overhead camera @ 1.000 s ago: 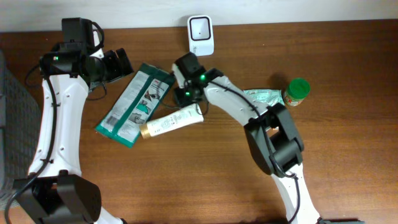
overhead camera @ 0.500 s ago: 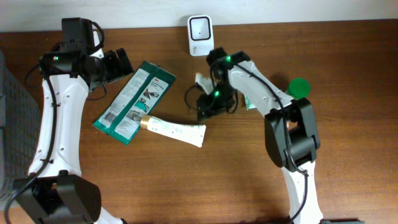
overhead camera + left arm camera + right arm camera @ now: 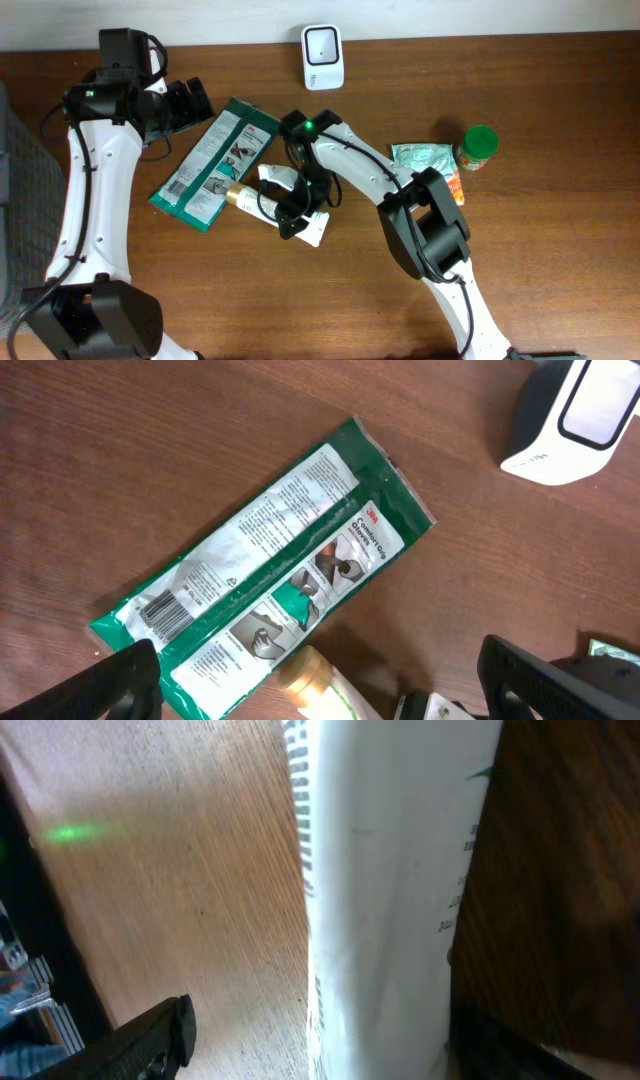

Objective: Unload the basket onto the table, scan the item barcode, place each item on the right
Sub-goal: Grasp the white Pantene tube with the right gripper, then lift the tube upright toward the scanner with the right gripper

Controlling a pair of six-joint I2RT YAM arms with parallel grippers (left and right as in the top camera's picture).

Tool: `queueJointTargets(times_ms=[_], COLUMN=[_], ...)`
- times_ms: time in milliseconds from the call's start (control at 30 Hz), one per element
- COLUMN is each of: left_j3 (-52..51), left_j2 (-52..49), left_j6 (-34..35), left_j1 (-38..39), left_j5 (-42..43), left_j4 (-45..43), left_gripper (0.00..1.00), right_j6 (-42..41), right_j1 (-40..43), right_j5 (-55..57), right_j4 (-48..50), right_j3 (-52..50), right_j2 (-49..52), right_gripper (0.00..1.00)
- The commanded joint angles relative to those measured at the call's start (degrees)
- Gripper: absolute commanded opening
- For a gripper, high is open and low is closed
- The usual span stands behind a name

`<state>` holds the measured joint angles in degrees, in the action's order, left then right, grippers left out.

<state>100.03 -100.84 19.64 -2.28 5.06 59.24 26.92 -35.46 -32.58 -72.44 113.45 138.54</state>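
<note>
The white tube with the gold cap lies flat on the bench, near the middle, its cap end touching the lower edge of the green glove packet; it sits well short of the white scanner, which stands at the far edge. The right gripper is down over the tube's broad end; in the wrist view the jaws are spread, with the tube running between them and one finger standing clear of its side, so the tube looks released rather than grasped. The left gripper hangs above the packet's upper end with its jaws wide apart and nothing between them. Off to the right a green-lidded jar stands beside a small green pouch; both are well apart from the tube.
</note>
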Motion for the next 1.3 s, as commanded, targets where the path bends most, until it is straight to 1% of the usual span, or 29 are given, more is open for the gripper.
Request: queueJointTargets(times_ms=[0,33,67,133,233,267,333,400,467,500,633,733,833,900,933,1033,1133,1167,1200,1267], left_j3=[0.02,0.02,0.02,0.02,0.02,0.02,0.02,0.02,0.02,0.02,0.02,0.02,0.02,0.02,0.02,0.02,0.02,0.02,0.02,0.02], left_j2=[-0.31,-0.31,-0.28,-0.31,-0.28,-0.31,-0.31,-0.28,-0.31,-0.31,-0.28,-0.28,-0.31,-0.28,-0.31,-0.31,-0.31,-0.31,-0.31,-0.31], left_j6=[-0.46,-0.46,-0.46,-0.46,-0.46,-0.46,-0.46,-0.46,-0.46,-0.46,-0.46,-0.46,-0.46,-0.46,-0.46,-0.46,-0.46,-0.46,-0.46,-0.46], left_j1=[-0.13,-0.13,-0.13,-0.13,-0.13,-0.13,-0.13,-0.13,-0.13,-0.13,-0.13,-0.13,-0.13,-0.13,-0.13,-0.13,-0.13,-0.13,-0.13,-0.13], left_j5=[-0.42,-0.42,-0.42,-0.39,-0.42,-0.39,-0.42,-0.42,-0.42,-0.42,-0.42,-0.39,-0.42,-0.42,-0.42,-0.42,-0.42,-0.42,-0.42,-0.42], left_j4=[0.02,0.02,0.02,0.02,0.02,0.02,0.02,0.02,0.02,0.02,0.02,0.02,0.02,0.02,0.02,0.02,0.02,0.02,0.02,0.04], left_gripper=[0.99,0.99,0.99,0.99,0.99,0.99,0.99,0.99,0.99,0.99,0.99,0.99,0.99,0.99,0.99,0.99,0.99,0.99,0.99,0.99], right_j6=[-6.64,-10.58,-13.05,-16.85,-19.21,-20.17,-20.37,-20.37,-19.76,-19.69,-20.11,-25.75,-33.83,-38.69,-41.46,-44.39,-44.5,-46.16,-47.65,-48.11], right_j1=[1.05,1.01,0.66,0.04,-0.22,-0.22,-0.2,0.02,1.11,1.9,6.91,10.62,10.97,9.79,8.98,8.02,8.02,8.02,7.89,7.21], right_j5=[0.5,0.68,0.68,0.92,0.85,0.85,-0.39,-0.46,-0.33,-0.2,2.67,10.12,12.74,12.76,12.85,14.23,14.64,14.64,14.23,12.11], right_j4=[1.81,3.52,4.68,5.86,5.92,6.05,5.81,5.81,5.38,5.31,3.98,3.78,6.14,11.39,15.47,20.81,21.94,22.1,22.14,22.18], right_j3=[0.35,0.35,0.35,0.35,0.35,0.35,0.35,0.39,0.52,0.52,0.52,0.52,-1.53,-6.27,-10.21,-16.41,-16.81,-16.81,-16.83,-16.92], right_j2=[0.85,0.96,1.4,2.32,2.51,2.6,2.62,2.6,1.11,-0.35,-9.77,-14.19,-12.72,-12.04,-12.04,-12.04,-12.04,-11.69,-11.15,-9.57], right_gripper=[0.66,0.57,0.52,0.51,0.51,0.45,0.24,0.16,0.06,0.04,0.04,0.04,0.04,0.04,0.04,0.04,0.04,0.06,0.13,0.2])
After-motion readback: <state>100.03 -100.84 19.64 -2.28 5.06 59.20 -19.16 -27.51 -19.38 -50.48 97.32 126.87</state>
